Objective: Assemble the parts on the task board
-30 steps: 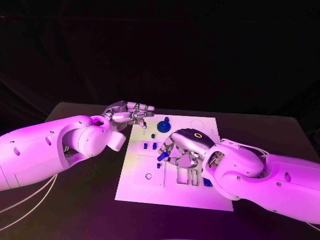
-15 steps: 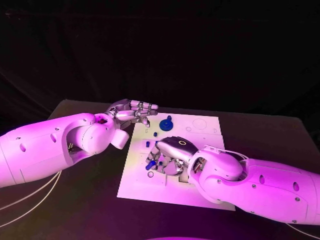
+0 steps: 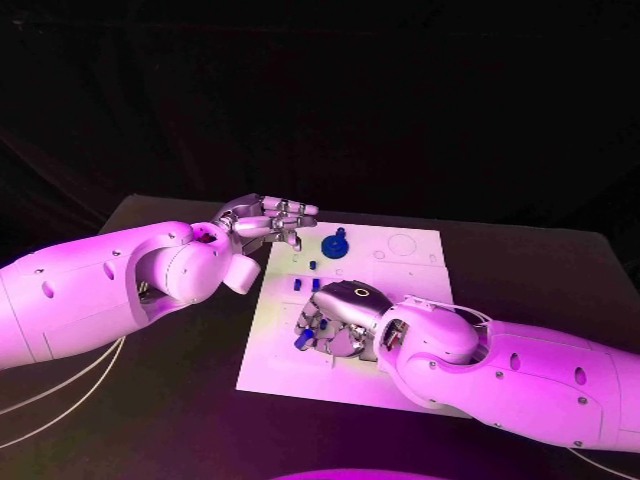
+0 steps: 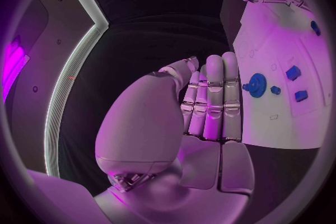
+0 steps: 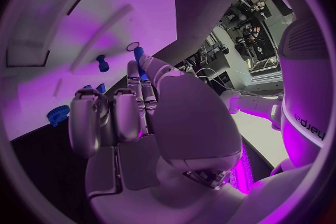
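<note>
The white task board (image 3: 407,268) lies in the middle of the black table. My right hand (image 3: 343,312) hovers low over its left-middle part and pinches a small blue peg (image 3: 306,337) between thumb and a fingertip. In the right wrist view the peg (image 5: 140,63) sits just short of a round hole (image 5: 133,46). A blue gear (image 3: 335,245) stands near the board's far edge, with small blue blocks (image 3: 294,283) close by. My left hand (image 3: 270,222) hangs at the board's far left corner, fingers stretched side by side (image 4: 210,101), holding nothing.
Another blue peg (image 5: 103,63) stands on the board (image 5: 105,5) beside the held one. The gear (image 4: 257,85) and blue blocks (image 4: 293,73) lie between my two hands. Black table surface surrounds the board on every side.
My right hand has slid across the board toward its left side and the near edge, carrying the blue peg along. The left hand has stayed about where it was.
</note>
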You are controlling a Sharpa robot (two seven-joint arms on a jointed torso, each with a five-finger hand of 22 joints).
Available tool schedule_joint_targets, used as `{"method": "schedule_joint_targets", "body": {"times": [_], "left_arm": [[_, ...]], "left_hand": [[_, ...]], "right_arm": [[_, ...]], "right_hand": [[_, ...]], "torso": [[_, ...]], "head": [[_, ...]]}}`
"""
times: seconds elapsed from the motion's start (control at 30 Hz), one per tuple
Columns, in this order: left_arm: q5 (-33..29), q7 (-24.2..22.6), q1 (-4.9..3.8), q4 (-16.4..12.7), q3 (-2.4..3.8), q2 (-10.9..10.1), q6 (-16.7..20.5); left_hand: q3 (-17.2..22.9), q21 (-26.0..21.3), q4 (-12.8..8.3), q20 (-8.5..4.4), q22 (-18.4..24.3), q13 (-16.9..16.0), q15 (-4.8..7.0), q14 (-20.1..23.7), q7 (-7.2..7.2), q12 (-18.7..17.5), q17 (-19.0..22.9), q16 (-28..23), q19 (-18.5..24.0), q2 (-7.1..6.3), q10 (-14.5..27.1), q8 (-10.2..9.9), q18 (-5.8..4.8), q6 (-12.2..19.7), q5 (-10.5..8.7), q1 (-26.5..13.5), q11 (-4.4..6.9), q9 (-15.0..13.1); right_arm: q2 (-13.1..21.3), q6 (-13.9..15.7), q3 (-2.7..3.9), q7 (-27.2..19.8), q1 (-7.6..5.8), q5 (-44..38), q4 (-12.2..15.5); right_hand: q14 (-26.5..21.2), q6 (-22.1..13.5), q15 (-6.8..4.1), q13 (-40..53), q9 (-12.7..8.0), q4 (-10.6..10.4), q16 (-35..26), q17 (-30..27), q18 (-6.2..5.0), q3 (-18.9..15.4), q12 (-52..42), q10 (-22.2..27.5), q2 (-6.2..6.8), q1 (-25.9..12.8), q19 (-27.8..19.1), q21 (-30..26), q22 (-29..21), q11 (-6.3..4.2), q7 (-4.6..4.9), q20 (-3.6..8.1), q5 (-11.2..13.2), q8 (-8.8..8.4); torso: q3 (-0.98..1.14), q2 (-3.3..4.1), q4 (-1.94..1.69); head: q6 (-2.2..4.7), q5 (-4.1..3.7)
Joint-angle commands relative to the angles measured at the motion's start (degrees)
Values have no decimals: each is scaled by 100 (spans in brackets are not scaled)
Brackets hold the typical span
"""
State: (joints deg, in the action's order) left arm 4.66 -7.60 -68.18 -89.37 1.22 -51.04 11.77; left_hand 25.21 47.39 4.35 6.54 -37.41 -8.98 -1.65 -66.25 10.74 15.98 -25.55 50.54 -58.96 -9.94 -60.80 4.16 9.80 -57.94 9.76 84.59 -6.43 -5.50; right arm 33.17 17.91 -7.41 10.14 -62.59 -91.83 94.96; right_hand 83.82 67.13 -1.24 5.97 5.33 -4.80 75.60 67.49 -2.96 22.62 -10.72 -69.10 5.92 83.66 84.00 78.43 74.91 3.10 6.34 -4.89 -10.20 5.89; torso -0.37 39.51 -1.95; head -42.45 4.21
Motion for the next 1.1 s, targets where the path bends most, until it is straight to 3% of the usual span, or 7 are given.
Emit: {"method": "schedule_joint_targets", "body": {"times": [0.03, 0.47, 0.93, 1.1], "left_arm": [[-23, -55, -3, -19, 3, 1, -82], [-23, -44, -3, -24, 3, -18, -81], [-23, -27, -4, -30, 3, -20, -86], [-23, -21, -4, -33, 3, -21, -89]], "left_hand": [[-31, -20, 1, 9, 9, -10, -6, 44, -14, 28, 9, -29, 49, 47, 43, 2, 80, 19, 10, -1, -5, 8], [-31, -20, 1, 9, 9, -10, -6, 44, -14, 28, 9, -29, 49, 47, 43, 2, 80, 19, 10, -1, -5, 8], [-31, -20, 1, 9, 9, -10, -6, 44, -14, 28, 9, -29, 49, 47, 43, 2, 80, 19, 10, -1, -5, 8], [-41, -25, -2, 9, 12, -12, -5, 45, -17, 38, 18, -30, 50, 53, 42, 6, 80, 14, 10, -2, -3, 8]], "right_arm": [[17, -213, -1, 84, 11, -284, -10], [35, -393, -2, 313, 5, -670, -43], [-171, -503, -24, 311, 18, -744, -26], [-221, -497, -33, 399, 22, -772, -58]], "right_hand": [[205, 33, -15, 9, 190, -7, 11, -7, 54, 41, 30, -44, -10, -43, 161, -31, 1187, -1, 48, 32, -36, 19], [205, 35, -14, 9, 193, -4, 15, -2, 56, 47, 34, -50, -11, -51, 164, -24, 1189, -1, 47, 31, -43, 19], [202, 31, -10, 11, 211, 1, 11, -13, 53, 40, 70, -61, 39, -146, 159, -35, 1186, 3, 46, 25, -38, 10], [197, -203, 50, -20, 176, -47, 12, -17, 37, 24, 203, 105, 154, -339, 119, -135, 1159, 79, 143, -8, -42, -134]], "torso": [[0, -4, 1], [4, -2, 0], [-2, -6, -5], [-10, -11, -7]], "head": [[-12, 3], [-25, -9], [-29, -25], [-25, -32]]}}
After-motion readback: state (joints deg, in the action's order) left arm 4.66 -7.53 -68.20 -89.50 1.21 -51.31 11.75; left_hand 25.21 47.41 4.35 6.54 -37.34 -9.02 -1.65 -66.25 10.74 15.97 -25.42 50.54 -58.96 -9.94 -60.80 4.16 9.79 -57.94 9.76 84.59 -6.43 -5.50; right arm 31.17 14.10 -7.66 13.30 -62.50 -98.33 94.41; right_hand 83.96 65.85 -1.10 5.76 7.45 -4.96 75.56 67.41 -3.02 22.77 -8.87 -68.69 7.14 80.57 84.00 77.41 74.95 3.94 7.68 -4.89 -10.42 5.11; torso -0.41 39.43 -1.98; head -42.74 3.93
